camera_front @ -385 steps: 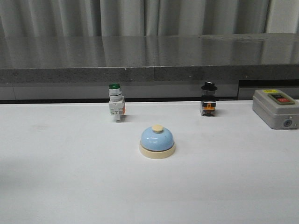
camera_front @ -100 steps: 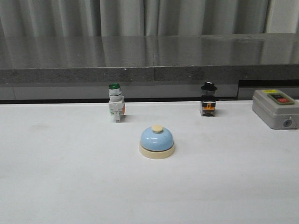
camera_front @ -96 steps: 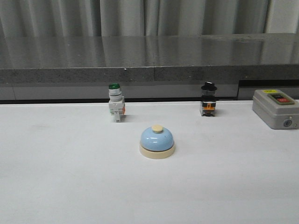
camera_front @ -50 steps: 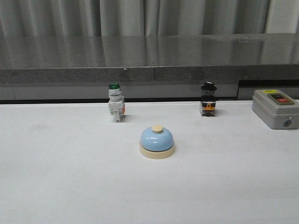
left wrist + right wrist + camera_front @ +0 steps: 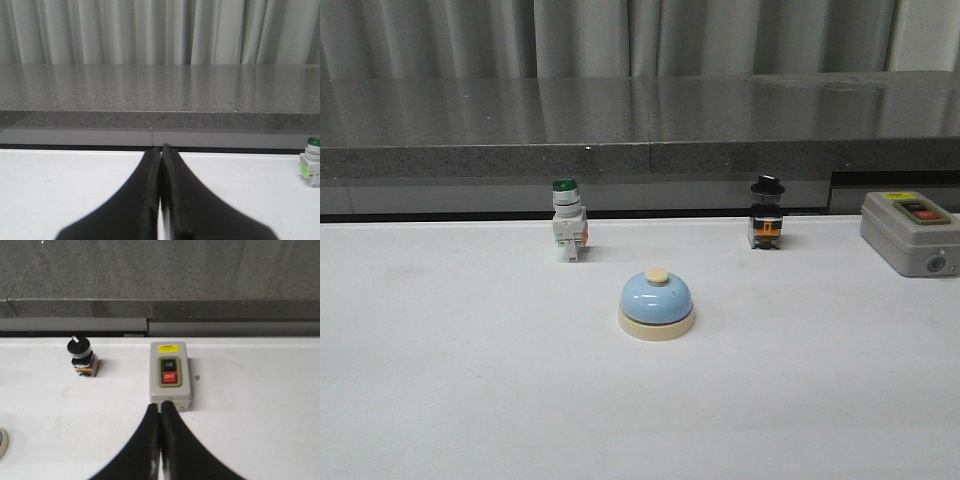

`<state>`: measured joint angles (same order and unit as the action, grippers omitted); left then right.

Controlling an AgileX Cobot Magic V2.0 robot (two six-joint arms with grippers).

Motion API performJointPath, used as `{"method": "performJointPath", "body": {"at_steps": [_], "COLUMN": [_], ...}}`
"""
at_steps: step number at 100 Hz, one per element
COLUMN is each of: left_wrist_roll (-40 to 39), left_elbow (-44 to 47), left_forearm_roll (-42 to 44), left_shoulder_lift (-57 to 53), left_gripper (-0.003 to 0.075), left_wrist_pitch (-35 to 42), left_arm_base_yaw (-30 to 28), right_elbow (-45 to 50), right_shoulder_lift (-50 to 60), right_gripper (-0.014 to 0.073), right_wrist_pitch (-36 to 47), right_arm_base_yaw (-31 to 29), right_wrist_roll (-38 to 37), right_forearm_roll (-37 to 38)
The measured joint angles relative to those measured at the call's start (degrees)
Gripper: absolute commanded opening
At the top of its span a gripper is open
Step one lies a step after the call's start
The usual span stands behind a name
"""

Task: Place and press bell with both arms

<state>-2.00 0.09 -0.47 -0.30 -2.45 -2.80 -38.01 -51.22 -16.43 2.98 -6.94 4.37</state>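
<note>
The light-blue bell (image 5: 656,301) with a cream base ring and cream button stands upright near the middle of the white table (image 5: 470,380). A sliver of its cream rim (image 5: 2,442) shows at the edge of the right wrist view. Neither arm shows in the front view. My left gripper (image 5: 161,148) is shut and empty above the table, far from the bell. My right gripper (image 5: 160,404) is shut and empty, its tips high above the table.
A green-capped white push-button switch (image 5: 568,232) stands behind the bell to the left, also in the left wrist view (image 5: 312,168). A black-knobbed switch (image 5: 766,213) stands back right. A grey box with a red button (image 5: 910,232) sits far right. A grey ledge (image 5: 640,145) bounds the back.
</note>
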Motion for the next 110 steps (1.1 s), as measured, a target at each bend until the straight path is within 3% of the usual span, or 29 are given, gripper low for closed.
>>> {"method": "performJointPath", "body": {"at_steps": [13, 37, 51, 110], "left_wrist_roll": [0.0, 0.0, 0.0, 0.0], "left_elbow": [0.0, 0.0, 0.0, 0.0], "left_forearm_roll": [0.0, 0.0, 0.0, 0.0], "left_shoulder_lift": [0.0, 0.0, 0.0, 0.0], "left_gripper": [-0.002, -0.002, -0.002, -0.002], "left_wrist_pitch": [0.0, 0.0, 0.0, 0.0], "left_arm_base_yaw": [0.0, 0.0, 0.0, 0.0], "right_elbow": [-5.98, -16.18, -22.34, -49.62], "right_shoulder_lift": [-7.83, -20.91, -27.75, -57.03], "right_gripper": [-0.006, -0.006, -0.006, -0.006], "right_wrist_pitch": [-4.39, -9.24, -13.34, -32.49], "right_arm_base_yaw": [4.31, 11.86, 15.79, 26.37], "right_wrist_roll": [1.98, 19.07, 23.87, 17.04], "right_forearm_roll": [-0.6, -9.31, -12.79, -13.44]}}
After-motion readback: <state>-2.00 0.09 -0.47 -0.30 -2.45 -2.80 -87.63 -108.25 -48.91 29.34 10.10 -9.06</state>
